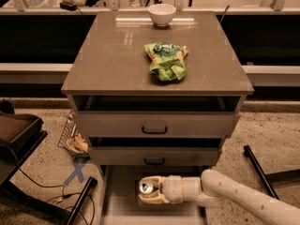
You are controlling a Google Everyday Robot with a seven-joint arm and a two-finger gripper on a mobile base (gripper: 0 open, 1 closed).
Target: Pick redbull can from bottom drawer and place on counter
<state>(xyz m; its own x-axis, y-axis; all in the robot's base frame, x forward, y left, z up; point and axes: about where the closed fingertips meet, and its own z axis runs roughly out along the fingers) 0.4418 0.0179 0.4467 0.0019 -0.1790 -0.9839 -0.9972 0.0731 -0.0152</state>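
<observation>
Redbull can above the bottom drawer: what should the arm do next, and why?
Probably lift it up and outward. The gripper is clamped around the redbull can above the bottom drawer, and the middle drawer front hangs just behind it, so it needs clearance before rising to the counter.

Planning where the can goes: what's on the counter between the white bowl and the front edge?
Camera view: a crumpled green bag lies there on the counter. The hand grips the redbull can up above the bottom drawer.
</observation>
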